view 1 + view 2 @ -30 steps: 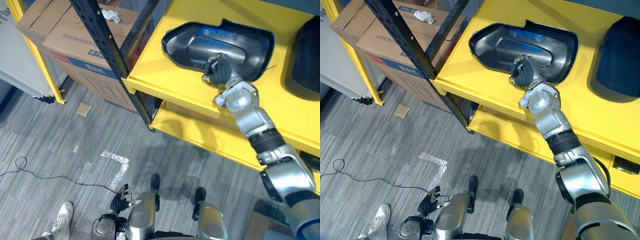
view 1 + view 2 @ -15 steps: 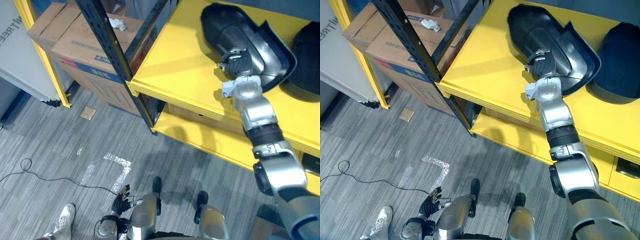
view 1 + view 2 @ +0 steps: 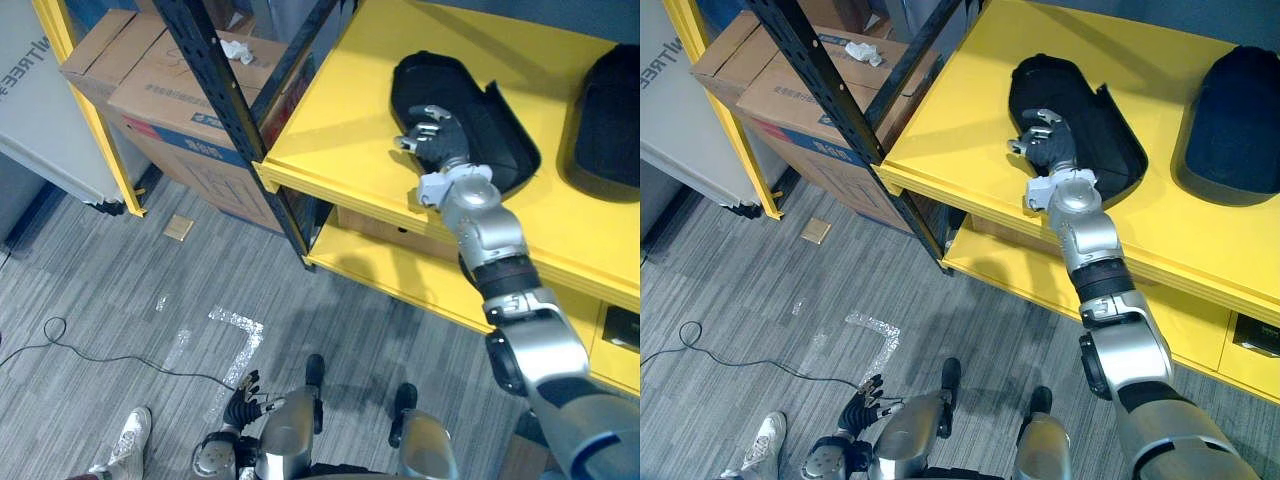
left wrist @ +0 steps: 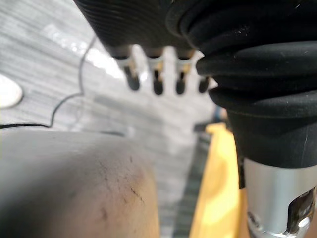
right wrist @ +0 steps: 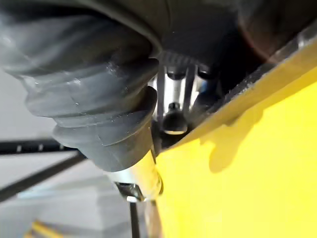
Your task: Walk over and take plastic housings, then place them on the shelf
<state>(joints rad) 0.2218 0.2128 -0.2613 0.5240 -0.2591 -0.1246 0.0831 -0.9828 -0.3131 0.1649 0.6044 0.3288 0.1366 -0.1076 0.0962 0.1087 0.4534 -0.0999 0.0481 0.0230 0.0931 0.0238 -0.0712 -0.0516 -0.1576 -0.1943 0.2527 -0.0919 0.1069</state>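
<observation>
A black plastic housing [image 3: 480,125] lies on the upper yellow shelf [image 3: 340,120], its domed end toward the back. My right hand [image 3: 437,143] rests at its near left edge with fingers spread and loosened, open, not gripping; up close the fingertips [image 5: 173,121] sit by the housing's rim [image 5: 257,29] above the yellow board [image 5: 257,173]. A second black housing [image 3: 1230,115] lies further right on the same shelf. My left hand [image 3: 240,412] hangs low at my side, its fingers [image 4: 157,85] straight over the grey floor, holding nothing.
A black rack post [image 3: 215,85] stands left of the shelf, with cardboard boxes [image 3: 150,70] behind it. A lower yellow shelf [image 3: 400,270] juts out beneath. A person's shoe [image 3: 125,445] is on the floor at lower left, and a small brown piece [image 3: 178,227] lies near the boxes.
The housing went from hollow side up in my curled right hand, through a tilt, to lying turned but still hollow side up on the shelf. My right fingers have loosened off it.
</observation>
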